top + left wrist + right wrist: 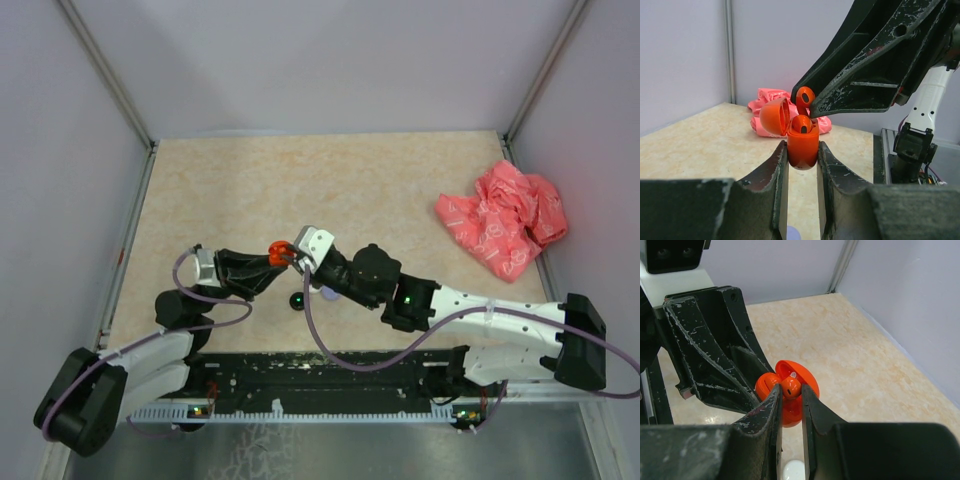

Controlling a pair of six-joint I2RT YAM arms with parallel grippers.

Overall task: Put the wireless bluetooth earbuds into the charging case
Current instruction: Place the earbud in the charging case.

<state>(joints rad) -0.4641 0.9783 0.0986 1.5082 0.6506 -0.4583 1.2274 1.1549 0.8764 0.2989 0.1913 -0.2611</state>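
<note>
Seen from above, the beige speckled table has a crumpled pink plastic bag at two o'clock, and both arms meet toward six o'clock.

The likely trouble is a skewed entry. If the stem misses its socket, the bud could jam against the hinged lid at ten o'clock or against the orange earbud already seated. A downward push might then twist the case in its narrow grip, and letting go early would drop the bud onto the table.

The left gripper is closed snugly on the glossy orange charging case. The right gripper, almost fully closed, pinches the second orange earbud at twelve o'clock, just above the case mouth.
</note>
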